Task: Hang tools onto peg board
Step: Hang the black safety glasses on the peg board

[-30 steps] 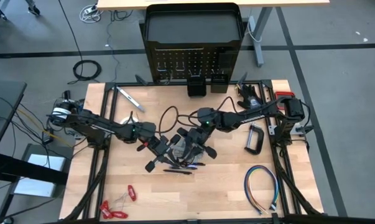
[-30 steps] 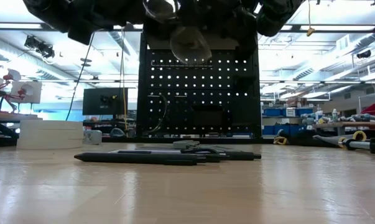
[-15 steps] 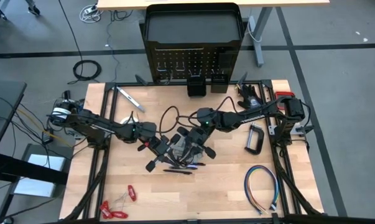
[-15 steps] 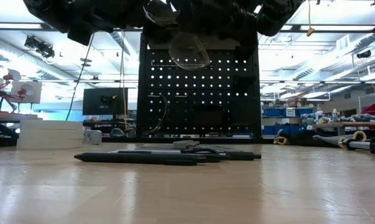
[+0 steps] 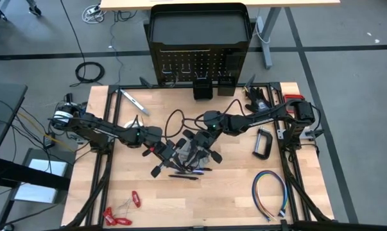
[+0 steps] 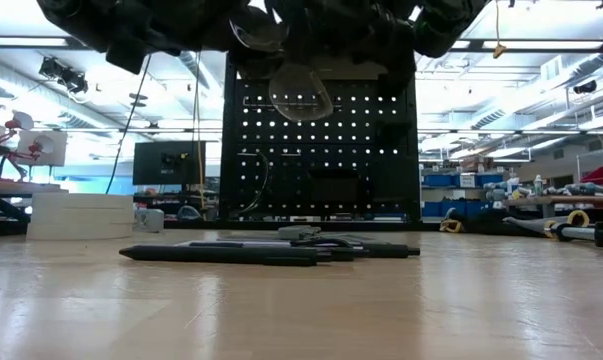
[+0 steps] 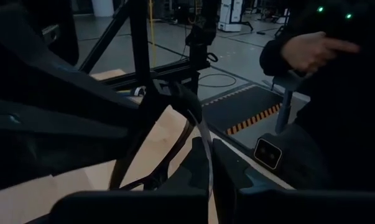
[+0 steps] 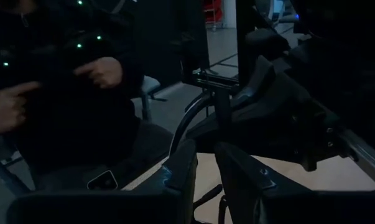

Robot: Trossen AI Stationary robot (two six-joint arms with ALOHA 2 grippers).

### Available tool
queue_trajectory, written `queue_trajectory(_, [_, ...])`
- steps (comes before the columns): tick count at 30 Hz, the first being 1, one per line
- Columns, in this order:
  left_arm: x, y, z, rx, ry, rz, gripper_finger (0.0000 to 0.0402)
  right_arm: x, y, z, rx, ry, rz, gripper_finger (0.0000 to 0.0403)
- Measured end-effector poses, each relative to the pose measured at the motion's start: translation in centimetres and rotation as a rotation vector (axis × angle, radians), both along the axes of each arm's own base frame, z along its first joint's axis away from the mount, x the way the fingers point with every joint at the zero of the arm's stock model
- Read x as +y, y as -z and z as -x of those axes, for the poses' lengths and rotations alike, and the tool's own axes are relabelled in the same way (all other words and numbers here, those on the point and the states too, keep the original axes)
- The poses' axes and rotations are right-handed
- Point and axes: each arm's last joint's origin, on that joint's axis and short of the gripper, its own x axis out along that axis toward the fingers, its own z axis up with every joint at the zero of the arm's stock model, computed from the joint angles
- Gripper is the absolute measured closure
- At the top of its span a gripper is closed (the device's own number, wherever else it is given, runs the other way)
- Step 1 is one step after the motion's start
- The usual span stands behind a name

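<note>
- Left gripper [image 5: 169, 153] sat above mid-table, closed tight on a thin strip that I took for a side arm of the clear-lensed glasses [image 6: 299, 92]; in the left wrist view that strip rose from between its fingers [image 7: 193, 168].
- Right gripper [image 5: 196, 144] came in from the opposite side and met the left one at the same spot. Whether it had hold of anything I could not tell.
- In the low view the glasses hung clear of the wood, up under both grippers, lenses in front of the peg board [image 6: 321, 160].
- I logged the peg board upright at the table's far edge, its tray top beyond the edge, two small black bins [image 5: 212, 86] at its foot.
- Dark pens [image 6: 221, 254] lay flat on the table [image 5: 232, 192], right below the grippers.
- Elsewhere on the table:
  - black C-clamp [image 5: 264, 142] near the right frame
  - multicoloured wire loop [image 5: 270, 192] toward the near right corner
  - red-handled tools [image 5: 119, 215] at the near left corner
  - silver bar tool [image 5: 132, 101] at the far left
- A person's hand [image 7: 311, 50] showed beyond the table.
</note>
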Motion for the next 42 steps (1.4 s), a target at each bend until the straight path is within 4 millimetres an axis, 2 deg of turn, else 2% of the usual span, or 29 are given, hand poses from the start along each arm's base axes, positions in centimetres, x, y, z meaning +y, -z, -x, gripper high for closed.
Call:
queue_trajectory(6, [0.2,0.2,0.1,0.028,-0.014,-0.007,0.0399,0.6,-0.7,0.4,0.005,0.043,0.038,0.0321])
queue_trajectory(14, [0.4,0.3,0.1,0.022,-0.014,-0.032,0.0399,0.7,-0.1,0.4,0.011,0.098,0.09,0.0321])
queue_trajectory(20, [0.5,0.2,0.0,-0.002,-0.018,-0.041,0.0399,0.5,-1.4,1.2,0.017,0.132,0.115,0.0321])
queue_trajectory(29, [0.5,0.0,0.0,-0.02,-0.015,-0.037,0.0399,-0.2,0.6,1.0,0.014,0.209,0.162,0.0321])
queue_trajectory(42, [0.6,-0.2,-0.1,-0.042,-0.036,-0.038,0.0399,0.4,1.3,0.3,-0.038,0.04,0.046,0.0328])
